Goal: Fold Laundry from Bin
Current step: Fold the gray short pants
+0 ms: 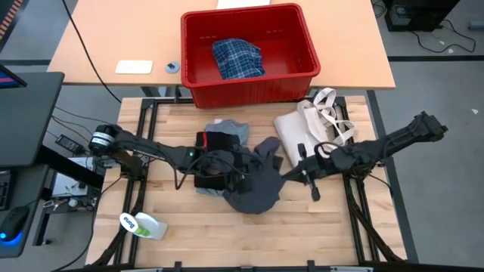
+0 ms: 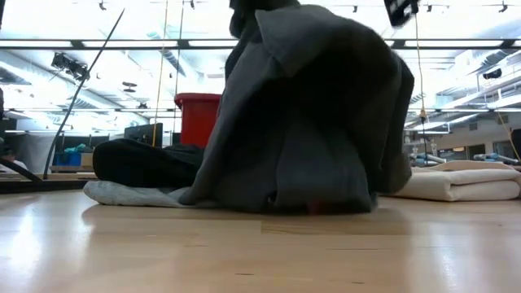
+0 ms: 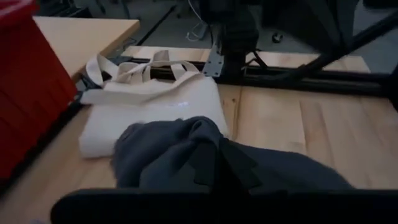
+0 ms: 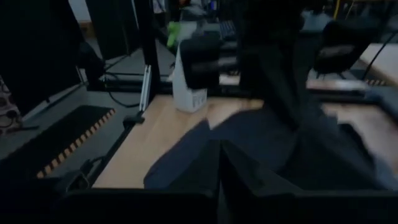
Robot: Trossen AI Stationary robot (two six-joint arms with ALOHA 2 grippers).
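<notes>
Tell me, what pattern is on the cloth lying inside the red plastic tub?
Blue plaid shirt, checked in blue and white; clearest in the high view.

The high view looks straight down on the whole counter (image 1: 189,227), taking in the red bin (image 1: 249,83) at its far edge. The low view sits at counter height, very close to the dark grey garment (image 2: 317,114) (it fills most of the picture), with the same bin behind. Each wrist view looks forward from just above that garment; the left one also shares the cream tote bag (image 3: 155,106) with the high view.
</notes>
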